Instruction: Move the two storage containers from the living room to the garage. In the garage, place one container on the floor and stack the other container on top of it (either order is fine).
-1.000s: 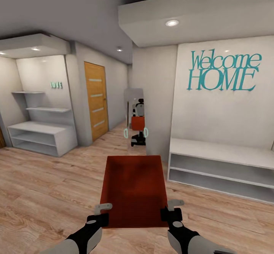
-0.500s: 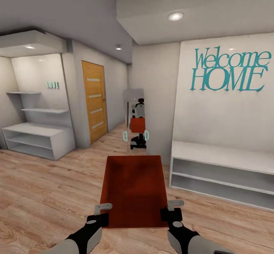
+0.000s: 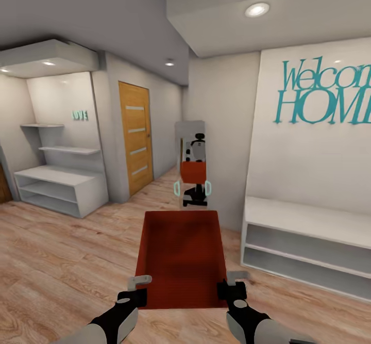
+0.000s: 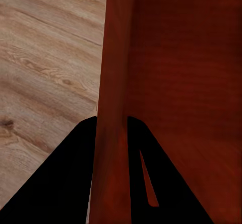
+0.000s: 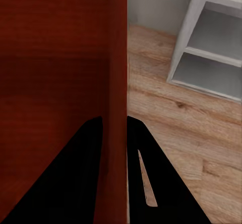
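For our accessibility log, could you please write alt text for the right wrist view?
The right gripper has its dark jaws clamped on the side wall of a red-orange rectangular open-topped container, above light wood plank flooring, with a white open shelf unit beyond.

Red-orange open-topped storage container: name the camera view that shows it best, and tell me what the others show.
The head view: the whole red-orange open-topped storage container shows, carried above the wood plank floor. The left wrist view gives one side wall between that hand's fingers; the right wrist view gives the opposite wall likewise.

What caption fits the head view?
Both grippers, left and right, carry a red storage container down a wood-floored hallway.
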Motion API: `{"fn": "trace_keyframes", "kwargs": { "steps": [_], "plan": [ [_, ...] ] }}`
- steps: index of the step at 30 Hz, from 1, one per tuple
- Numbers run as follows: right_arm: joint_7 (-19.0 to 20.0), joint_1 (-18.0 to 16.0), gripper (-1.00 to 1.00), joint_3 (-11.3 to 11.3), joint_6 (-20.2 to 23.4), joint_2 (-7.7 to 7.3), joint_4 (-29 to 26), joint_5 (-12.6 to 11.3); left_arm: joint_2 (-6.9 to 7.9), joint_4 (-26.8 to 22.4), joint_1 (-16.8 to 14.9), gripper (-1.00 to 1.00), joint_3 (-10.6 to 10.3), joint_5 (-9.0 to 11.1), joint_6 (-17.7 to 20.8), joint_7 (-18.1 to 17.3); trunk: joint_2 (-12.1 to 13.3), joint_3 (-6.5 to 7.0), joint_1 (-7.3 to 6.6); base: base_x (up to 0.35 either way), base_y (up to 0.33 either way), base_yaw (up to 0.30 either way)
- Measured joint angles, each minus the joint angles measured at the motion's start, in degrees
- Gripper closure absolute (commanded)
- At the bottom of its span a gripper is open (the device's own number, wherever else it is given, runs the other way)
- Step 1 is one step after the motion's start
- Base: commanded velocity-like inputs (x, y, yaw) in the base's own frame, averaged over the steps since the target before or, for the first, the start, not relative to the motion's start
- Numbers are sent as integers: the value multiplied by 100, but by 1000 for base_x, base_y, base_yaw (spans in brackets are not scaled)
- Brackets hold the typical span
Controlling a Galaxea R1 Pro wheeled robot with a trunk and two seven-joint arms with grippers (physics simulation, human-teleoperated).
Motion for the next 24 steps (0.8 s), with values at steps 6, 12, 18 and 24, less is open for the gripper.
{"fn": "trace_keyframes", "kwargs": {
  "steps": [6,12,18,24],
  "plan": [
    [0,0,100,1,1,1,1,-5,2,-2,0,100,-2,0,4,-1,0,0,0,323,0,263],
    [-2,0,100,4,-1,1,0,-4,1,-1,0,100,-3,2,0,0,0,0,0,323,0,265],
    [3,0,100,-7,1,0,-1,9,2,0,0,100,-7,10,-2,-2,0,0,0,323,0,265],
    [3,0,100,-8,2,0,-2,11,1,1,0,100,-7,11,-3,-1,-1,0,0,323,0,266]
  ]
}}
